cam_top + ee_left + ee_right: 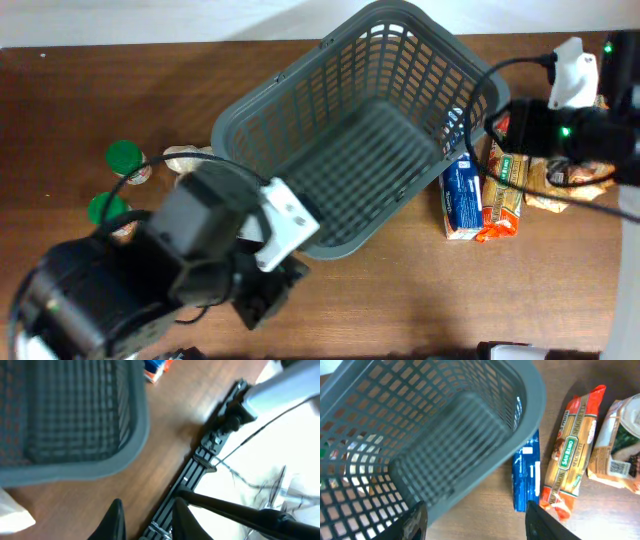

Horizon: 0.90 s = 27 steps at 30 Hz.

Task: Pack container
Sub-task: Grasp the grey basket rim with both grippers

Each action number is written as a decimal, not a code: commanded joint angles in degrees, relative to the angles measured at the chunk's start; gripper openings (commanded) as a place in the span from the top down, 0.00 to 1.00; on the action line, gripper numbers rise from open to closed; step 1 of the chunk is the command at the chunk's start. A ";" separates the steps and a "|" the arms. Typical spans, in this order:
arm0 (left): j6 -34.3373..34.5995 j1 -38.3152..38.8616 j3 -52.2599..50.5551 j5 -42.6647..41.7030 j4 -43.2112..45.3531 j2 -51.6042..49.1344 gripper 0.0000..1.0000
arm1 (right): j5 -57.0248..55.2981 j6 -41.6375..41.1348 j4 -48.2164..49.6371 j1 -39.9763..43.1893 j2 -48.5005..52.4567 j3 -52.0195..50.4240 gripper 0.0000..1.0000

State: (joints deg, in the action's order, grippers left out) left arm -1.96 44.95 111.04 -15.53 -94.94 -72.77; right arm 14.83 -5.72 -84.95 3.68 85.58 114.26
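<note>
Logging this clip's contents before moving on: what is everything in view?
container: one, dark grey, table centre, nothing inside
blue packet: one, blue, right of the container
spaghetti packet: one, orange, beside the blue packet
pale bag: one, beige, farthest right
green-lidded jars: two, left of the container
pale item: one, beige, beside the jars, unclear
table: one, brown wood, under everything
left hand: one, black, open, by the container's rim
right hand: one, black, open, over the container's right edge

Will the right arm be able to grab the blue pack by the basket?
Probably yes: the open right gripper hangs near the blue pack, though the basket and spaghetti pack crowd it.
</note>
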 commanded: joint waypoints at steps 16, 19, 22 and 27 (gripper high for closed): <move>12.87 22.51 0.70 17.03 2.12 -21.64 0.98 | -0.70 -0.79 8.35 -0.31 9.14 0.76 0.96; 12.85 22.49 0.63 18.73 3.26 -22.84 0.98 | -0.48 -0.76 9.20 -0.31 10.88 0.76 0.96; 12.85 22.23 0.31 21.70 3.28 -23.37 0.98 | -0.39 -0.76 9.38 -0.33 12.55 0.76 0.96; 12.83 20.76 -1.84 24.79 4.66 -23.45 0.98 | 0.00 -0.76 9.77 -0.90 15.06 0.76 0.96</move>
State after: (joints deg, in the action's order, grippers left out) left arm 10.15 67.11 110.98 5.26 -91.07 -95.90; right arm 14.46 -6.26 -75.40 3.68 99.29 114.26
